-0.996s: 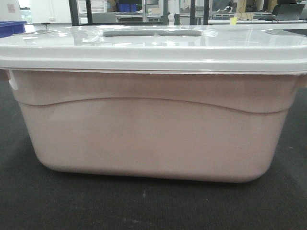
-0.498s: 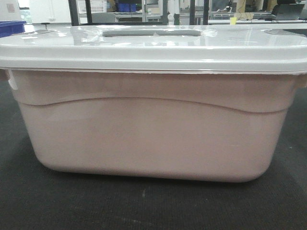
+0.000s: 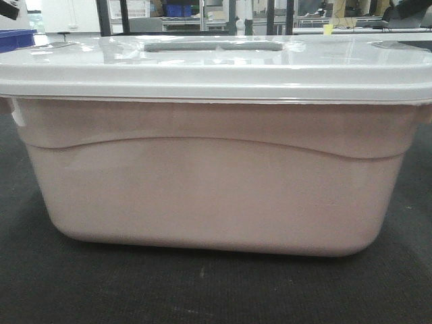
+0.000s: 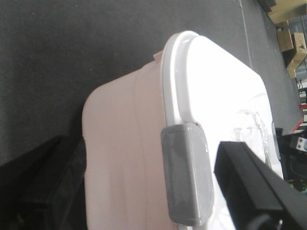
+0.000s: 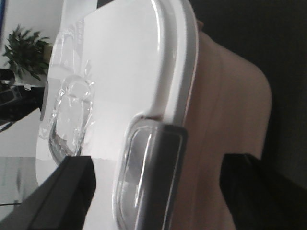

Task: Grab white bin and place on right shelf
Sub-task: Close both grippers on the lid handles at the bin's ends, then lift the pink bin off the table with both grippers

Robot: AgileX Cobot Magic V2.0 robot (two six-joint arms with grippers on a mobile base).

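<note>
Front view: white bin sat on dark carpet, lid on.

Left wrist view: left gripper spread wide, bin's grey latch between fingers, one finger over lid.

Right wrist view: right gripper also wide, other latch between fingers. Contact not discernible.

Glossy plastic white bin (matt carpet)

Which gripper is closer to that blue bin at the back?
Left. The left gripper straddles the white bin's left end, where the blue bin sits behind; the right gripper straddles the opposite end.
</note>
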